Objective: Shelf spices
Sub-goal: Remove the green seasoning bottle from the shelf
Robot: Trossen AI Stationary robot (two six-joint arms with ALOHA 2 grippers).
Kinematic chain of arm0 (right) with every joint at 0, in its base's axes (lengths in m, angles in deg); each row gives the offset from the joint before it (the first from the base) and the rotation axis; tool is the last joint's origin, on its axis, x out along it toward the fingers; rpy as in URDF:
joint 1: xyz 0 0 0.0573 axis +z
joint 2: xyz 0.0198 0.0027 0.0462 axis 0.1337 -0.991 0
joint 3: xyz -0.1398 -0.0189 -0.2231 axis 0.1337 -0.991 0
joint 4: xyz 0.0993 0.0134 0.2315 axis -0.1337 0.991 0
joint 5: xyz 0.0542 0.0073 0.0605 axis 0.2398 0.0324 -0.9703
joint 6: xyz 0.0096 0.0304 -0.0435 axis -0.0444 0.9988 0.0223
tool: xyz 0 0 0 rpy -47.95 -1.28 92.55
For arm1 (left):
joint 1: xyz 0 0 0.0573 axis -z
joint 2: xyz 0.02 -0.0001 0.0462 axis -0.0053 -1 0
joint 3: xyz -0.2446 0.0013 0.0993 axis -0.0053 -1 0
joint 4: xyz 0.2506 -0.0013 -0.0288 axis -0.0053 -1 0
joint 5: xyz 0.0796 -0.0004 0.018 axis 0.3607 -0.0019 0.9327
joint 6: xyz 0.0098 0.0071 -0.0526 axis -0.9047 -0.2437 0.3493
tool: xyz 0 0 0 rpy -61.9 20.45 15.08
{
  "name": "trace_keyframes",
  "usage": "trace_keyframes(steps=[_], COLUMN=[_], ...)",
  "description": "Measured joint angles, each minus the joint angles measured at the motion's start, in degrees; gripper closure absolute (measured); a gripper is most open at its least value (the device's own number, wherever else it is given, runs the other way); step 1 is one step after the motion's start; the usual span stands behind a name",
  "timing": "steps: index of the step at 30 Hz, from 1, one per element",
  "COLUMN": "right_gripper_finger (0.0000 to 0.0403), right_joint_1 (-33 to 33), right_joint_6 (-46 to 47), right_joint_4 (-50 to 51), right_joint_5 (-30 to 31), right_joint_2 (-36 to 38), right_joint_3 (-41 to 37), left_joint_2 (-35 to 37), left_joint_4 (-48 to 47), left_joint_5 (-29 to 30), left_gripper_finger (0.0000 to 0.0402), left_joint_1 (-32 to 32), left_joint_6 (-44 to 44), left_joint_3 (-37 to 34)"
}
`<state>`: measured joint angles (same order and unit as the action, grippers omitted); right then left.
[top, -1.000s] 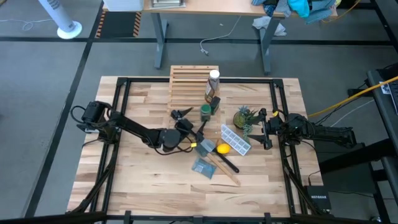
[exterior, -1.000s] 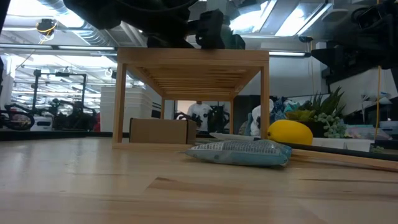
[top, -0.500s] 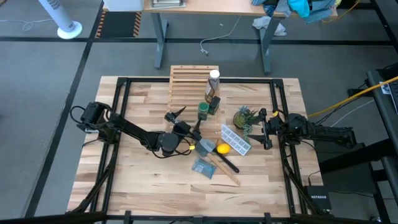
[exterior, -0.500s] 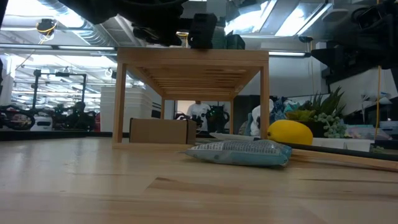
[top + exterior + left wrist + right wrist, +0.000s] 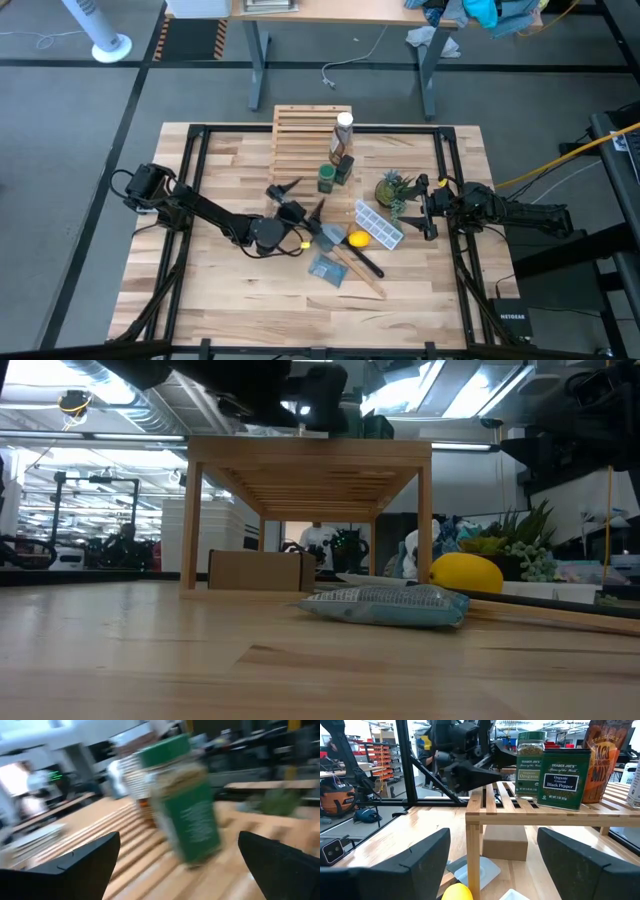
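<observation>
Left wrist view: green-lidded jar (image 5: pixel 184 800) apparently just beyond open fingers (image 5: pixel 75 865).

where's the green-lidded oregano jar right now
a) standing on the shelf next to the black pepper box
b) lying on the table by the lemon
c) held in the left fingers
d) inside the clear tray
a: the right wrist view shows the oregano jar upright on the shelf beside the black pepper box, with nothing gripping it.

**Colours and patterns on the worktop**

Shelf (image 5: pixel 305 135): pale wood slats.
Oregano jar (image 5: pixel 530 762): green lid, green label.
Black pepper tin (image 5: pixel 563 777): dark green, white lettering.
Taco mix packet (image 5: pixel 604 760): orange-brown.
Bottle (image 5: pixel 344 126): white cap.
Lemon (image 5: pixel 357 240): yellow.
Worktop (image 5: pixel 220 290): light butcher-block strips.
Pouch (image 5: pixel 385 604): pale blue-grey.
</observation>
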<state>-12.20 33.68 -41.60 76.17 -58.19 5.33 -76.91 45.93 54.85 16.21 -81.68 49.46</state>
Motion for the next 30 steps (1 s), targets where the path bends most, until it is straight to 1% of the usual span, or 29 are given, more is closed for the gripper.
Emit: trace_keyframes(steps=[2,4,7,10,24,27,30], right_gripper_finger=[0.0096,0.0096,0.0096,0.0096,0.0096,0.0096,0.0096], right_joint_1=[0.0,0.0,0.0,0.0,0.0,0.0,0.0], right_joint_6=[0.0,0.0,0.0,0.0,0.0,0.0,0.0], right_joint_4=[0.0,0.0,0.0,0.0,0.0,0.0,0.0], right_joint_5=[0.0,0.0,0.0,0.0,0.0,0.0,0.0], right_joint_2=[0.0,0.0,0.0,0.0,0.0,0.0,0.0], right_joint_3=[0.0,0.0,0.0,0.0,0.0,0.0,0.0], left_joint_2=[0.0,0.0,0.0,0.1,0.1,-0.3,-0.3], left_joint_4=[0.3,0.4,0.5,0.5,-1.4,-1.5,-3.6], left_joint_5=[-4.0,-6.8,-9.9,-12.9,-21.4,-21.5,-21.4], left_gripper_finger=[0.0002,0.0002,0.0002,0.0002,0.0002,0.0002,0.0002], left_joint_1=[-0.9,-1.7,-2.8,-3.8,-10.6,-11.6,-12.5], left_joint_6=[0.7,3.2,6.3,7.7,17.3,19.6,21.8], left_joint_3=[0.0,0.0,0.0,0.0,0.1,0.2,0.2])
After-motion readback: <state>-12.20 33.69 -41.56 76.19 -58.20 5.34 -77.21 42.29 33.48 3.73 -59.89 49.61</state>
